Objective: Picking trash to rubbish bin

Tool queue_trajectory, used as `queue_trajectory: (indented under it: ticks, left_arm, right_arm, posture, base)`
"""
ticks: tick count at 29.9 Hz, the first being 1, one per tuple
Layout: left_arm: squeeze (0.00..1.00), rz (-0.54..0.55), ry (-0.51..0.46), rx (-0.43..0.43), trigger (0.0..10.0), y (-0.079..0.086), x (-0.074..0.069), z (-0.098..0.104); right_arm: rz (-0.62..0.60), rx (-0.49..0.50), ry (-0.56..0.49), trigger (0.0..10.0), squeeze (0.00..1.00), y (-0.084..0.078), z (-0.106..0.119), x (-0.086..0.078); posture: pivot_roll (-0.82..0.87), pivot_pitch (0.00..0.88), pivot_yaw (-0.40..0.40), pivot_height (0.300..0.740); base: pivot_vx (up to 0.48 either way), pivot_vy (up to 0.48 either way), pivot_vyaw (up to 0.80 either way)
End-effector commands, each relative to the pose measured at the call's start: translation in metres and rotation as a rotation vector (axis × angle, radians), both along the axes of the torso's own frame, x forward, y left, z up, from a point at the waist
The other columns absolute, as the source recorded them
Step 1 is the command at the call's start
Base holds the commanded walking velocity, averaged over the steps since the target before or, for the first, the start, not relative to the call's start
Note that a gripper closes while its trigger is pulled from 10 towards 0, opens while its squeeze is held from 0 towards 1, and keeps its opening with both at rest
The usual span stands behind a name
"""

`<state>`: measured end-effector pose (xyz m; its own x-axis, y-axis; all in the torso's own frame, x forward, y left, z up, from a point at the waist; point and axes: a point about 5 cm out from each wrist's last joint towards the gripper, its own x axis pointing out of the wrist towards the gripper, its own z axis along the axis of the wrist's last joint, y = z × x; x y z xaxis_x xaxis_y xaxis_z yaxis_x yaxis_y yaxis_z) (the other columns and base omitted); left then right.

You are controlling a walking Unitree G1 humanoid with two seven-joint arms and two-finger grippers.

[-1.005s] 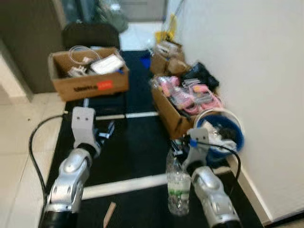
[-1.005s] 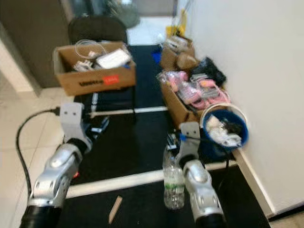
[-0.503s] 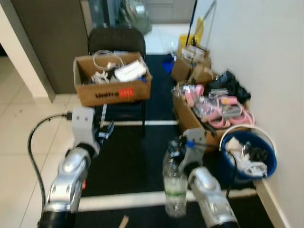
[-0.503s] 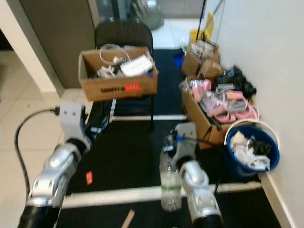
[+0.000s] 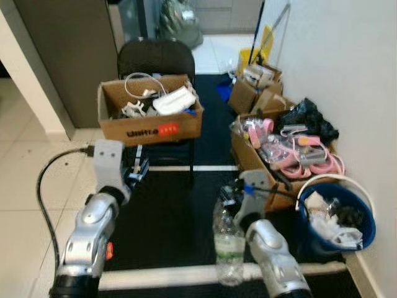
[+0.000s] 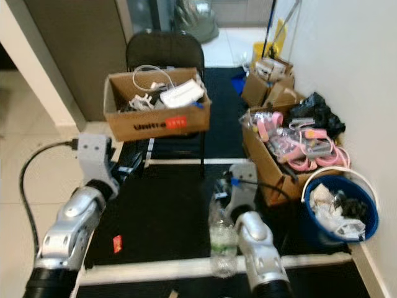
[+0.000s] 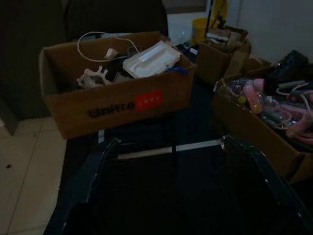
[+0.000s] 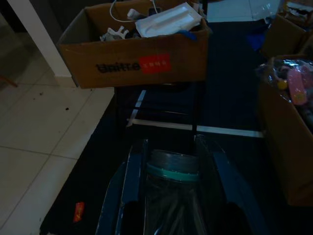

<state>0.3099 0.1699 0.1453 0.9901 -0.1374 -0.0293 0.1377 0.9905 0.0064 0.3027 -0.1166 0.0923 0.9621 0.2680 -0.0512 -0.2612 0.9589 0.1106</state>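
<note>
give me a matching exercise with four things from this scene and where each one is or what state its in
Things:
1. plastic bottle
2. cardboard box with cables
3. blue bucket
4. left gripper

Places or states:
A. on the seat of the black chair
B. by the wall, with crumpled trash in it
C. open, holding nothing, above the dark mat
D. gripped near the cap by the right gripper

Pairs: 1-D, 2-A, 3-B, 4-C
</note>
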Motion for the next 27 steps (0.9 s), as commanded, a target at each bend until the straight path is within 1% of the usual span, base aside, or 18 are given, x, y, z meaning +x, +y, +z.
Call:
queue_trajectory:
  ticks: [1, 12, 27]
  left_arm:
    - [0.02, 0.009, 0.025, 0.005, 10.0, 0.0043, -0.0030, -0.0050]
    - [0.07, 0.010, 0.022, 0.003, 10.0, 0.0047, -0.0036, -0.0042]
    - [0.09, 0.006, 0.031, 0.008, 10.0, 0.0030, -0.0070, -0.0075]
  right_arm:
    - [0.009, 0.018, 0.020, 10.0, 0.00, 0.0039, -0.0036, -0.0021]
    - [0.017, 0.022, 0.018, 10.0, 0.00, 0.0048, -0.0023, -0.0012]
    - [0.031, 0.027, -0.002, 10.0, 0.00, 0.0064, 0.0043, 0.0013]
  posture:
    - [0.02, 0.121, 0.026, 0.740]
    - [0.02, 0.125, 0.023, 0.740]
    - [0.02, 0.130, 0.016, 0.740]
  base:
    - [0.330, 0.000, 0.00]
    - [0.337, 0.000, 0.00]
    - [0.349, 0.000, 0.00]
